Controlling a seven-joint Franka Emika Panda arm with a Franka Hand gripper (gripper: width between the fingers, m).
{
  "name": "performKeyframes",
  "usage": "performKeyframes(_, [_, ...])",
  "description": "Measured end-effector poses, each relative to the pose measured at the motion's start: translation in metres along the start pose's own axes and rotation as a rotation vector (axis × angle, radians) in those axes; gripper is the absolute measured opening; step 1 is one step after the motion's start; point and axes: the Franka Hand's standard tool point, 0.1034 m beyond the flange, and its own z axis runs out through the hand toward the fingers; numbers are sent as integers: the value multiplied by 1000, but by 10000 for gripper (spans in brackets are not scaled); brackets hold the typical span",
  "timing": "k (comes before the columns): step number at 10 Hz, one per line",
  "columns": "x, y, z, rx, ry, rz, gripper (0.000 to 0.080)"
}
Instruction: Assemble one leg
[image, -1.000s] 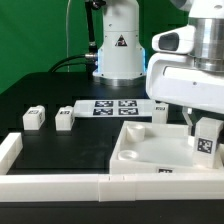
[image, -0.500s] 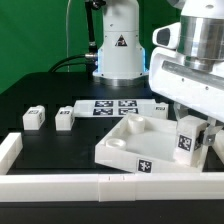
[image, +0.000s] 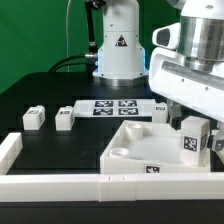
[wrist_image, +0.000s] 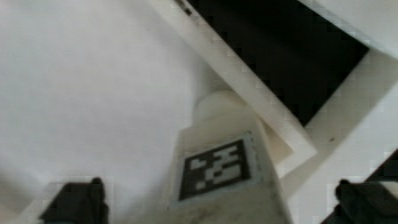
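Note:
A leg (image: 190, 143), a small white block with a black-and-white tag, stands upright in the corner of the large white square panel (image: 135, 150) nearest the exterior view's right. My gripper (image: 197, 128) sits over it. In the wrist view the leg (wrist_image: 221, 150) rises from the panel (wrist_image: 89, 90) between my two dark fingers (wrist_image: 71, 202). A gap shows on each side of the leg, so the gripper (wrist_image: 217, 204) is open around it. Two loose legs (image: 34, 117) (image: 65, 118) lie on the black table at the exterior view's left.
The marker board (image: 112, 106) lies behind the panel, with another small white block (image: 161, 108) at its right end. A white rail (image: 60, 183) runs along the table's front edge. The arm's white base (image: 118, 45) stands at the back.
Half a second ago the panel was swung round and pushed toward the exterior view's left; it now sits squarer again. The leg and gripper stand slightly left of where they were a second ago.

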Motion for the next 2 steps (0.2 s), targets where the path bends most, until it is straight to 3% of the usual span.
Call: performKeyframes(2, [0,0,0,0,0,0,649])
